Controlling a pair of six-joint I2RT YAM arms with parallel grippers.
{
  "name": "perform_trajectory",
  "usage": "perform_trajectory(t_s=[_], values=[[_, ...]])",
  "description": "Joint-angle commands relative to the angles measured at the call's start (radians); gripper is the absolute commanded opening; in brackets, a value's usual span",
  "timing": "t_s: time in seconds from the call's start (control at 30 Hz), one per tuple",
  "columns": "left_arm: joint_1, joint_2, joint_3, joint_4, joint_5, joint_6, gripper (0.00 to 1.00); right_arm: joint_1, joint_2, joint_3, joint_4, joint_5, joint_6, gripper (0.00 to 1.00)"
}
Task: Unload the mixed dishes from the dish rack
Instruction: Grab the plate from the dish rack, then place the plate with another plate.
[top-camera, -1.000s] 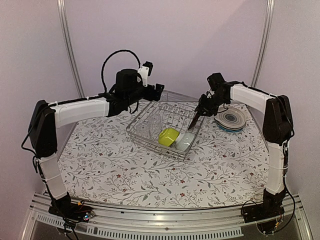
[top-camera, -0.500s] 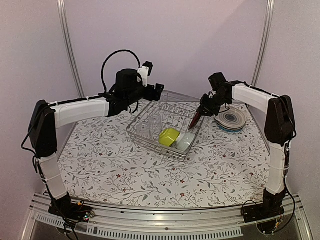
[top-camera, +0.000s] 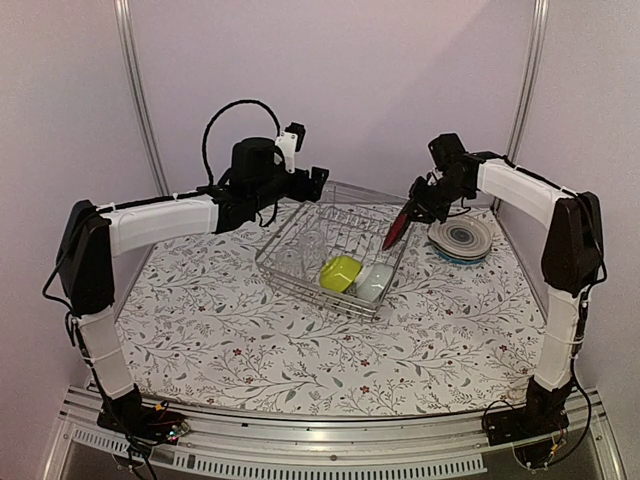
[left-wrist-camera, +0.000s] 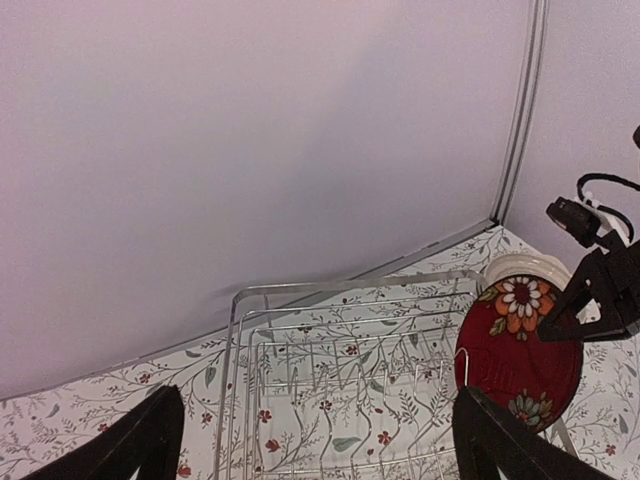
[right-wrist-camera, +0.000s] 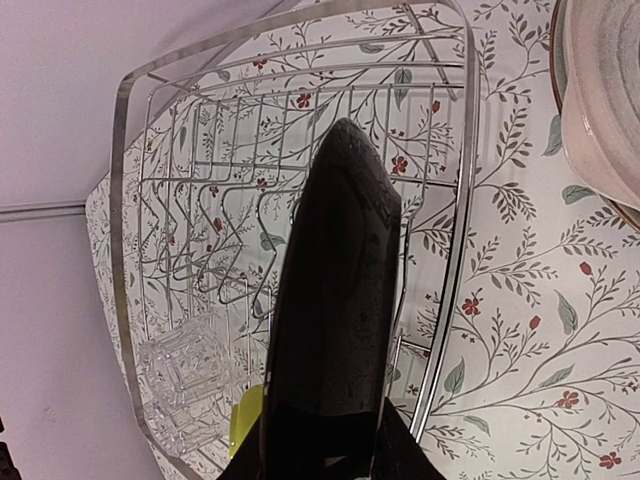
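Seen from above, the right gripper pinches the dark red plate by its rim, holding it on edge above the right side of the dish rack, near the stacked plates; the left gripper hovers spread wide over the rack's far left corner; a yellow-green bowl, pale bowl and clear glass sit inside. The left wrist view shows its fingers wide apart; the right wrist view looks along the clamped plate's edge.

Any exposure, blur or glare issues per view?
Right wrist: dark red plate fills centre, underexposed to near-black. Left wrist: left end effector fingers are soft dark silhouettes; plate pattern sharp. Top external: soft even light, clear glass barely visible.
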Motion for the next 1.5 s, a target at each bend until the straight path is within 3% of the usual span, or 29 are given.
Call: perform_trajectory(t_s=[0.0, 0.6, 0.93, 1.47], values=[[0.012, -0.019, 0.022, 0.01, 0.011, -0.005, 0.94, -0.005, -0.084, 0.034, 0.098, -0.045, -0.045, 0.26], [0.012, -0.026, 0.012, 0.022, 0.018, -0.015, 0.95, -0.031, -0.157, -0.005, 0.106, -0.081, -0.067, 0.26], [0.012, -0.047, -0.009, 0.029, 0.047, 0.003, 0.97, -0.12, -0.238, -0.207, 0.349, -0.183, -0.049, 0.26], [0.012, -0.101, -0.037, 0.019, 0.044, 0.009, 1.0, -0.378, -0.374, -0.472, 0.609, -0.366, 0.026, 0.24]])
